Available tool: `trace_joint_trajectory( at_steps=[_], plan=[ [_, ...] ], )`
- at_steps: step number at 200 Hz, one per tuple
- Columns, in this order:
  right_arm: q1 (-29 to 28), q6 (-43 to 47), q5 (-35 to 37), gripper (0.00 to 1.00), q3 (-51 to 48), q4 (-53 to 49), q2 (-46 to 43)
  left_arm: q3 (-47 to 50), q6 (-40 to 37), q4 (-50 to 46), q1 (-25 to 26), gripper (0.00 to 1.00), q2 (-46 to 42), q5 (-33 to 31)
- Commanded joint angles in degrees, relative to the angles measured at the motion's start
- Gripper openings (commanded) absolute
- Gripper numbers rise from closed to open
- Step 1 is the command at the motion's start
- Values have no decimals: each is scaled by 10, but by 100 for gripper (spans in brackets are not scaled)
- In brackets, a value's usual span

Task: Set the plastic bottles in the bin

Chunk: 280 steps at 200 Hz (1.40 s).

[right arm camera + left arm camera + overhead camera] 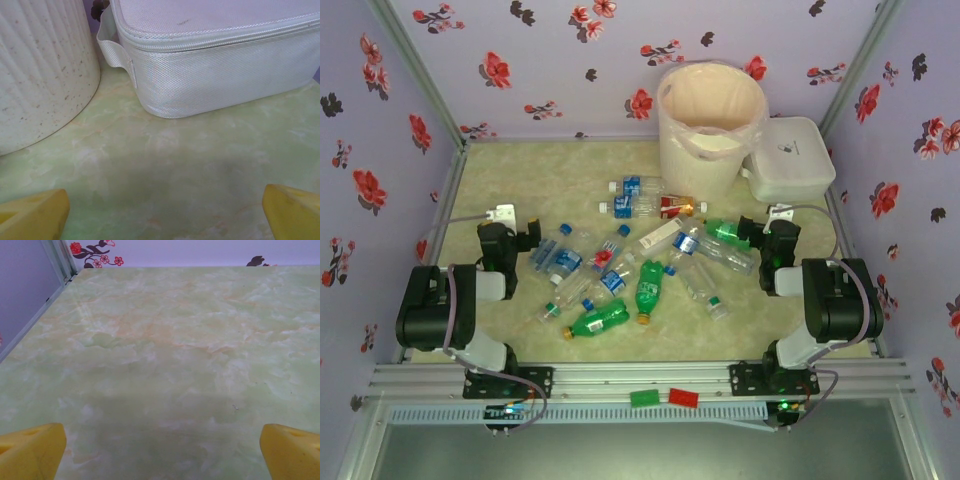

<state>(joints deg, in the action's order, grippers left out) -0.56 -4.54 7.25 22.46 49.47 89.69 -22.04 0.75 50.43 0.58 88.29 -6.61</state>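
Several plastic bottles lie scattered across the middle of the green marbled table (510, 170). Among them are a clear blue-labelled one (635, 186), a red-labelled one (675, 207) and green ones (600, 320) (650, 288) (728, 232). The bin (710, 120), a tall cream bucket with a pinkish liner, stands at the back right; its ribbed wall (45, 70) is at the left of the right wrist view. My left gripper (510, 222) (160, 455) is open over bare table, left of the pile. My right gripper (770, 225) (162, 215) is open too, right of the pile, with nothing between its yellow fingertips (32, 215).
A flat white zippered box (790, 160) (220, 75) sits right beside the bin at the back right. Floral walls close in the table on three sides. Bare table stretches ahead of the left gripper toward the back left corner (70, 277).
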Motion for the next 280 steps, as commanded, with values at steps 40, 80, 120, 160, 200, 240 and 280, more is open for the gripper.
trace_joint_trajectory(
  at_steps=[40, 80, 120, 160, 200, 240, 280],
  plan=[
    [4, -2, -6, 100, 4, 5, -1, -7, 0, 4, -3, 100, 3, -8],
    [4, -2, -5, 100, 1, 8, -1, -6, -1, 5, -3, 100, 3, -8],
    [2, 3, -4, 100, 4, -19, -35, -5, -1, 5, -3, 100, -3, -8],
    [-6, -2, 21, 100, 23, -140, -146, -41, 29, -146, -2, 100, -121, -62],
    [-35, -73, 13, 100, 102, -351, -239, -144, 82, -365, -3, 100, -205, -68],
    [-117, -126, 9, 100, 218, -623, -265, -264, 178, -595, -3, 100, -203, 1],
    [-208, -188, -40, 100, 295, -802, -248, -262, 336, -621, 7, 100, -218, 151]
  ],
)
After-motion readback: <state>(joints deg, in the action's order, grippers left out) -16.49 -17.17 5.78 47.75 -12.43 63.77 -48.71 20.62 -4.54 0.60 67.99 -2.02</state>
